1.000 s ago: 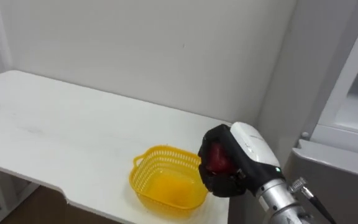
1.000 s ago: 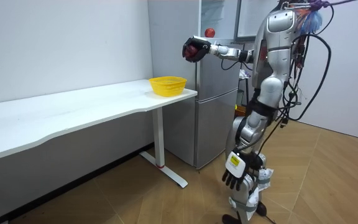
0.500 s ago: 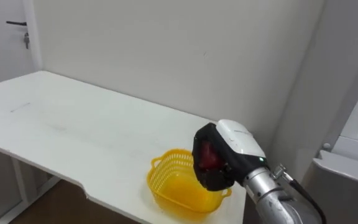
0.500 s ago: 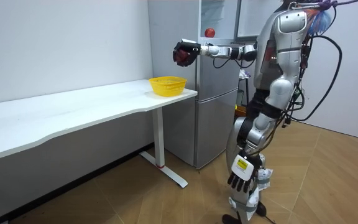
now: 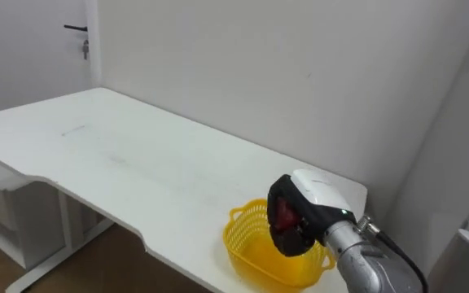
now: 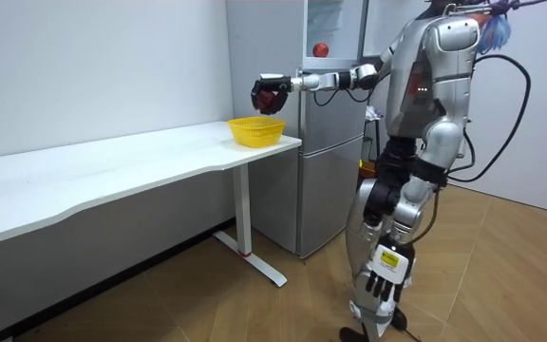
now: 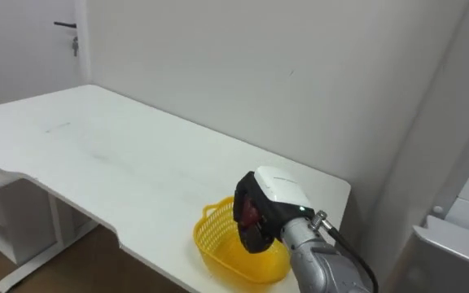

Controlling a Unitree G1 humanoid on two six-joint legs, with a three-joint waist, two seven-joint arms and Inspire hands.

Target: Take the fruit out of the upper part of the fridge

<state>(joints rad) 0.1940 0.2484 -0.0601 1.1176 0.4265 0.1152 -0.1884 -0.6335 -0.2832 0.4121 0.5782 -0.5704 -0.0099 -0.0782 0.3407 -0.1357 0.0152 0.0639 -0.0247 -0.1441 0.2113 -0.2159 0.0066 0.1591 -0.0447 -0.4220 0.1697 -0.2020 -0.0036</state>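
White desk (image 5: 137,159) carried 1 yellow basket (image 5: 247,251) at its end next to the fridge (image 6: 335,152). Right robot hand (image 5: 316,199) gripped a round red item (image 5: 283,218) just above the basket. Left robot hand (image 6: 380,283) hung at the robot's side, fingers relaxed.

The table (image 5: 137,163) is plain white, and the wall (image 5: 283,73) on its far side is a pale off-white with no pattern. At the table's near right end the basket (image 5: 255,252) is bright yellow, its side an openwork lattice of small holes. The right hand (image 5: 320,195) has black fingers and a glossy white back, and the object (image 5: 282,218) in it is deep red. In the room view the fridge (image 6: 335,161) is silver-grey, a small round item (image 6: 321,48) in its upper part is red, the floor (image 6: 501,275) is light brown wood in a herringbone pattern, and the left hand (image 6: 381,283) is white with black fingers.
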